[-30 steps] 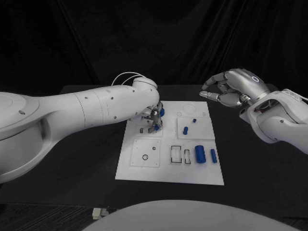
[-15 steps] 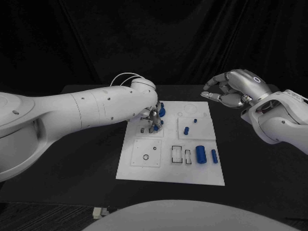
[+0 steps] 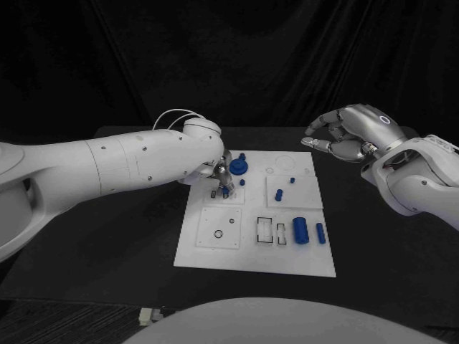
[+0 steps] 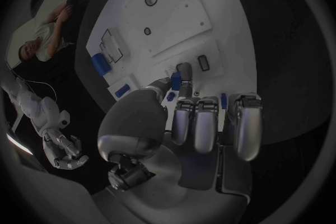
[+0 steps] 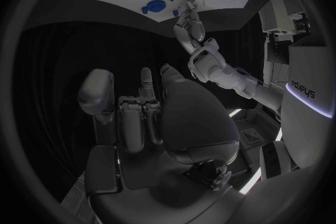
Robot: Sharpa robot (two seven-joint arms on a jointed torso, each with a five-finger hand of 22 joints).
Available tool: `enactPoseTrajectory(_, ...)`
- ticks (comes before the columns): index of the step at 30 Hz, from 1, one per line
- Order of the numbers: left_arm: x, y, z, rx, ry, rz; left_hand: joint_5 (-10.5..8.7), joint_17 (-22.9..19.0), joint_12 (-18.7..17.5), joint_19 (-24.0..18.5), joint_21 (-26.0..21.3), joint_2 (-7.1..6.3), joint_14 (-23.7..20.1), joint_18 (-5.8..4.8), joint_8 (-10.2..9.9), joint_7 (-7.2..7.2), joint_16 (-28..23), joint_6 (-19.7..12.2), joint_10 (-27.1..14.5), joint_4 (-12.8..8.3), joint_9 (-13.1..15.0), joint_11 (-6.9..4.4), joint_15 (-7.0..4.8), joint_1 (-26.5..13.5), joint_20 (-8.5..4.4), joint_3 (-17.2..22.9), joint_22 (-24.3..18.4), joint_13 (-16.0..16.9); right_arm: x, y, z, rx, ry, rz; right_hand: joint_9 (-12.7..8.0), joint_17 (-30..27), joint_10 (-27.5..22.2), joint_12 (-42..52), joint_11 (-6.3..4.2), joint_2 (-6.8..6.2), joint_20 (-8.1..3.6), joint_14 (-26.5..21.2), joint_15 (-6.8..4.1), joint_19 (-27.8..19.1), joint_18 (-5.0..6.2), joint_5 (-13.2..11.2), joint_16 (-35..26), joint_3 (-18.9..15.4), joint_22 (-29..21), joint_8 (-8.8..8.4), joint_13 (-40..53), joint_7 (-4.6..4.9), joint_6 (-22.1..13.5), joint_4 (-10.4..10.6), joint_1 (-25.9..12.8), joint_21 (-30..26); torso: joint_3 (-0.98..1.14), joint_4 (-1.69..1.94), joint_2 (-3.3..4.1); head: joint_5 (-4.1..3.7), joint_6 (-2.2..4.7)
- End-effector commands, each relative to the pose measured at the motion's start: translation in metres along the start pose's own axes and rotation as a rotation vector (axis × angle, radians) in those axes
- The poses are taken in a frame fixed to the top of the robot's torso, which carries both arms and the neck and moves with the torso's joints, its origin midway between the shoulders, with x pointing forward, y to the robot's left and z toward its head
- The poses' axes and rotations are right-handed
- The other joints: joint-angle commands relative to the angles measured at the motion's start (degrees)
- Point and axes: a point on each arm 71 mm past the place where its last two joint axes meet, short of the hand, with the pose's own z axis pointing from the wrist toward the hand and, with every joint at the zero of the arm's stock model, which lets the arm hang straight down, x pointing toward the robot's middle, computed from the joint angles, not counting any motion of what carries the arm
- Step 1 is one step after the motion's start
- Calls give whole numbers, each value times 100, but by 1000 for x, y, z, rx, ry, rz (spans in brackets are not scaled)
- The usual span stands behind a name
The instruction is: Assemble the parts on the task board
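The white task board [image 3: 255,247] lies in the middle of the black table. My left hand [image 3: 220,174] reaches down to the board's far left part. It pinches a small blue part [image 4: 174,83] between the thumb and a finger, low over the board. A wide blue part with a peg [image 3: 239,167] stands just right of that hand, with a tiny blue piece [image 3: 242,182] in front of it. My right hand [image 3: 348,133] hangs raised beyond the board's far right corner, its fingers curled in on nothing.
Further blue parts lie on the board: two short ones [image 3: 278,193] [image 3: 290,179] in the middle right, a thick cylinder [image 3: 300,230] and a slim one [image 3: 318,231] at the near right. Rectangular slots [image 3: 262,228] and a round hole [image 3: 217,233] show in the near part.
My left hand has shifted a little to the left, away from the wide blue part, which now shows whole. The right hand has hardly moved.
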Motion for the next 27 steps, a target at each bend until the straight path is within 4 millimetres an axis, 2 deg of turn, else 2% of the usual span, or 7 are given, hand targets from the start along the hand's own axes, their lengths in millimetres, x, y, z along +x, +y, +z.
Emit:
enactPoseTrajectory(1, -2, 5, -3, -21, -37, -27, 10, 1509, 20, 160, -40, -11, 594, 78, -28, -10, 15, 48, 605, 5, 10, 27, 3, -71, 11, 38, 1044, 1509, 1, -1, 0, 18, 10, -2, 8, 1509, 600, 15, 56, 54, 14, 600, 32, -8, 14, 33, 15, 5, 694, 12, 1508, 10, 14, -2, 11, -36, 6, 2, -5, 5, -1)
enactPoseTrajectory(7, 0, 13, -7, -26, -69, -58, 23, 1509, 20, 169, -34, -23, 594, 75, -35, -12, 15, 62, 605, 31, 20, 24, 1, -111, 11, 73, 1053, 1509, 3, -1, 1, 20, 16, -2, 9, 1509, 600, 15, 60, 63, 18, 600, 35, -10, 14, 13, 15, -5, 692, 16, 1508, 13, 23, 17, -9, -44, -6, 4, 10, 50, -1)
enactPoseTrajectory(11, 1, 16, -8, -27, -70, -67, 53, 1509, 20, 173, -33, -35, 594, 74, -35, -18, 15, 87, 605, 57, 32, 23, 0, -150, 11, 107, 1057, 1509, 4, -1, 1, 20, 21, -2, 9, 1509, 600, 15, 61, 65, 19, 600, 36, -15, 17, 5, 15, -8, 688, 16, 1508, 14, 23, 20, -14, -61, -5, -1, 10, 96, -1)
enactPoseTrajectory(13, 3, 18, -7, -28, -50, -101, 68, 1509, 20, 153, -58, -24, 594, 82, -50, -16, 15, 104, 605, 128, 48, 28, 5, -238, 14, 171, 1036, 1509, 4, -1, 1, 20, 22, -2, 9, 1509, 600, 15, 61, 65, 19, 600, 36, -15, 17, 5, 15, -8, 688, 16, 1508, 14, 23, 20, -14, -61, -4, 1, 10, 102, -1)
enactPoseTrajectory(20, 9, 28, -7, -40, 20, -208, 104, 1509, 20, 87, -128, -69, 594, 106, -97, 2, 15, 59, 605, 133, 57, 31, 7, -260, 16, 247, 971, 1509, 4, -2, 0, 27, 24, -3, 9, 1497, 600, 15, 60, 67, 19, 597, 36, -23, 22, 4, 7, -8, 681, 15, 1508, 13, 23, 20, -13, -93, -9, 4, 19, 63, -1)
enactPoseTrajectory(27, 10, 29, -8, -42, 31, -229, 146, 1509, 20, 93, -124, -84, 594, 103, -105, 7, 15, 63, 605, 157, 65, 35, 9, -289, 17, 258, 978, 1509, 4, -2, 0, 29, 24, -3, 8, 1490, 600, 15, 60, 68, 20, 596, 37, -26, 24, 3, 2, -8, 678, 15, 1508, 12, 22, 19, -11, -104, -6, -8, 16, 90, -1)
